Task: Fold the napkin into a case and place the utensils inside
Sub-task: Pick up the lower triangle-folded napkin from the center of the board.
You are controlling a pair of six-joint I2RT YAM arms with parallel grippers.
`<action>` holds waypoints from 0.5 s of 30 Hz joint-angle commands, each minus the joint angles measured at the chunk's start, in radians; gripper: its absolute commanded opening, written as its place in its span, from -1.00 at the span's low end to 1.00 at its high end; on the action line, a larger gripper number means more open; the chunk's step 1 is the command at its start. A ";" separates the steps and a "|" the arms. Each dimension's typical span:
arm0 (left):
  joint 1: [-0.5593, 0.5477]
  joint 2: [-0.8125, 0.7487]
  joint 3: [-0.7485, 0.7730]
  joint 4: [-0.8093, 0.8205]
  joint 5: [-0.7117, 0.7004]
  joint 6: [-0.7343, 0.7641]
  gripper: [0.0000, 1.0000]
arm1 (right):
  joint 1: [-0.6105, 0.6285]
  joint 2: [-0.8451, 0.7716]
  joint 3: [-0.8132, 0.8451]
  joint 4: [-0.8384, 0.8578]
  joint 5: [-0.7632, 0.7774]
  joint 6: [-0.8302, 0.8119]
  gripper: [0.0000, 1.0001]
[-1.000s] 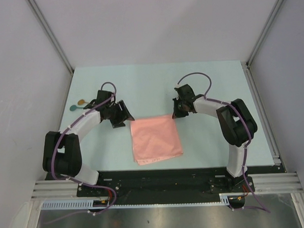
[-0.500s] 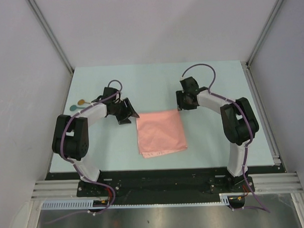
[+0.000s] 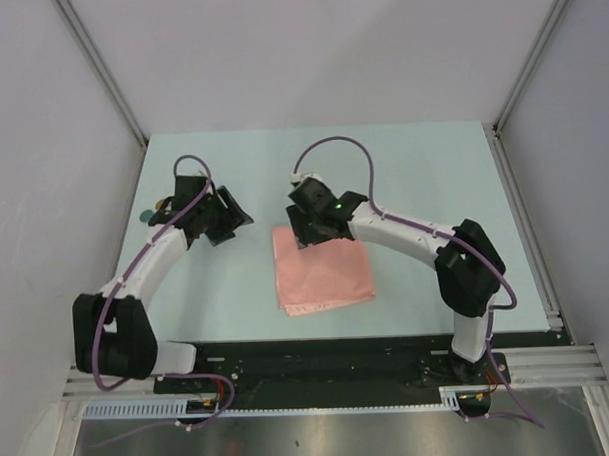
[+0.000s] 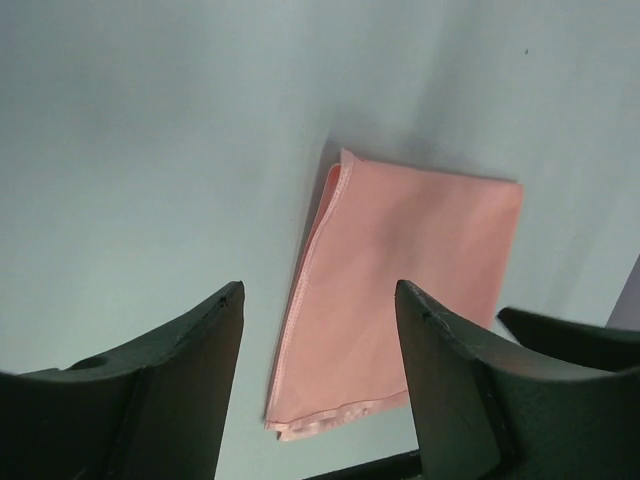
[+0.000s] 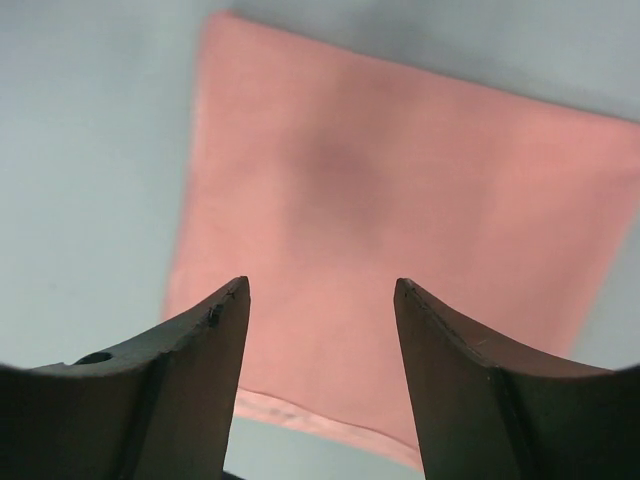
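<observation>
The salmon-pink napkin [image 3: 323, 269] lies flat before me, folded into a layered rectangle; the spoons [image 3: 146, 214] sit well left, mostly hidden.

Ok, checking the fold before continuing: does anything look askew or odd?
Only mildly. The folded salmon-pink cloth napkin lies flat but slightly rotated against the edges of the pale table, and a lower layer peeks out along its near edge. No damage or spills show.

Pale mint table [image 3: 412, 164] (grey walls [image 3: 308, 48] around)
</observation>
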 commanded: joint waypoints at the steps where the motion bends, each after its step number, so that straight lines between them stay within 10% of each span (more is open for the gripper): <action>1: 0.034 -0.126 0.014 -0.077 -0.108 -0.003 0.33 | 0.126 0.101 0.134 -0.076 0.078 0.155 0.27; 15: 0.063 -0.328 0.068 -0.204 -0.214 0.060 0.44 | 0.271 0.362 0.330 -0.134 0.105 0.359 0.20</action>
